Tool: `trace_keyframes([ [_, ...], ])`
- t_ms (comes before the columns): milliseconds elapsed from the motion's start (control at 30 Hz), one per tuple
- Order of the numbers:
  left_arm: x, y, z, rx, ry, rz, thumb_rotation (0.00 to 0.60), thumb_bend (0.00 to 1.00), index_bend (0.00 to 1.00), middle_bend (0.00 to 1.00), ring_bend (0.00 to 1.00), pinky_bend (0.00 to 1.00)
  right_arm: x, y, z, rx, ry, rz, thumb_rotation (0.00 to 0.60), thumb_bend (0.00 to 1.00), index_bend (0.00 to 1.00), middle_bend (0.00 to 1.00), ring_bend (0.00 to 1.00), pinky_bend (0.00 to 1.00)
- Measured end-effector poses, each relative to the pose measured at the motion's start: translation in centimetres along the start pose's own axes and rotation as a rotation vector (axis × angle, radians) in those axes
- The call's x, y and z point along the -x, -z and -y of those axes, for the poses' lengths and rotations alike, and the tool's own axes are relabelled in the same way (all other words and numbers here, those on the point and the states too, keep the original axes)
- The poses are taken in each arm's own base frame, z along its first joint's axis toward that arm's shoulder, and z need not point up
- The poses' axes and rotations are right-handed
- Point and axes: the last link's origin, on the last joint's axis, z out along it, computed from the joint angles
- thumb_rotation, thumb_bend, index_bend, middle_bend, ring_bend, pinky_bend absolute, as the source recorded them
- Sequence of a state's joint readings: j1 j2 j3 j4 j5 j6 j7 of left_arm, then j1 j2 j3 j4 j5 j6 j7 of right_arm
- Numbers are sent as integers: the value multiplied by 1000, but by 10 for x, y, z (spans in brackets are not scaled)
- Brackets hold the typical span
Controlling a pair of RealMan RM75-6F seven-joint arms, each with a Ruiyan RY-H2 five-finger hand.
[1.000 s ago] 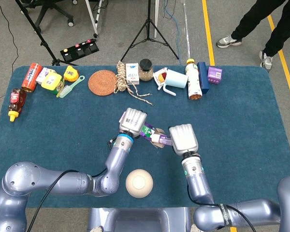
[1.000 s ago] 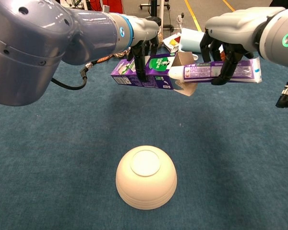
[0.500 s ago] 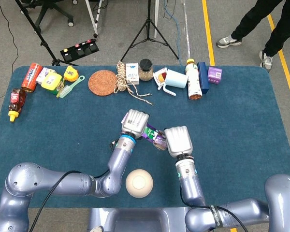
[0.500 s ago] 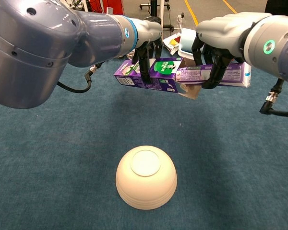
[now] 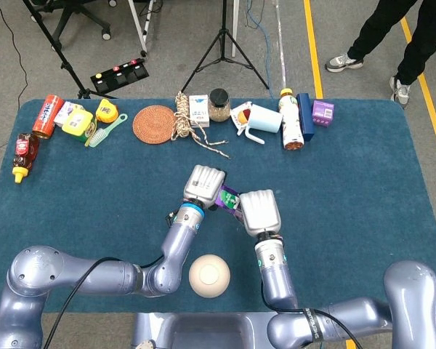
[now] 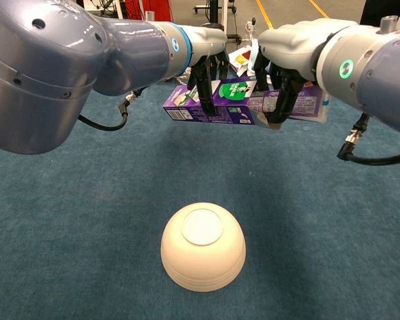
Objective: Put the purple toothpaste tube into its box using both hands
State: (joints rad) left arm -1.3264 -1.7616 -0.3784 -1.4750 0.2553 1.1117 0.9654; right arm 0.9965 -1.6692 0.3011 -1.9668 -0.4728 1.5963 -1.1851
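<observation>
Partly done, by the look of it: purple cardboard toothpaste box (image 6: 210, 101) held lengthwise off the bench by the left robot hand (image 6: 207, 63), fingers wrapped over its top; purple-and-white toothpaste tube (image 6: 290, 107) gripped from above by the right robot hand (image 6: 280, 63), its near end at or just inside the box's open flap end at 3 o'clock of the box. Cannot tell how deep the tube sits, since fingers cover the mouth. Most of the tube body outside the box, so the sliding-in and likely the flap closing left to do. Plenty of bare blue bench cloth (image 5: 363, 196) at 3 and 9 o'clock of both hands; upturned white bowl (image 5: 208, 275) near at 6 o'clock, below the pair; clutter along the far edge at 12 o'clock, well apart.
</observation>
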Motion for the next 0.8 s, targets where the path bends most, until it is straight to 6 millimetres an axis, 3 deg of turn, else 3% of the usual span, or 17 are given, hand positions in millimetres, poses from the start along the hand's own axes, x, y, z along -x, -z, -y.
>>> trace_keyframes([
  [267,0,1,4,16,49,5,600,253,618,568,592,820,-2,-2,0,-8,-3,-32,600,509,462,563,576,733],
  [367,-1,1,5,12,56,6,600,253,617,568,592,820,-3,-2,-1,-7,-3,-43,600,494,413,491,540,730],
  [633,-1,0,8,19,94,9,600,253,618,569,592,820,-8,1,-5,-18,-29,-56,600,408,181,186,265,573],
  [800,0,-1,9,23,122,13,600,253,617,568,592,820,-16,4,-9,-10,-25,-70,600,399,159,134,199,543],
])
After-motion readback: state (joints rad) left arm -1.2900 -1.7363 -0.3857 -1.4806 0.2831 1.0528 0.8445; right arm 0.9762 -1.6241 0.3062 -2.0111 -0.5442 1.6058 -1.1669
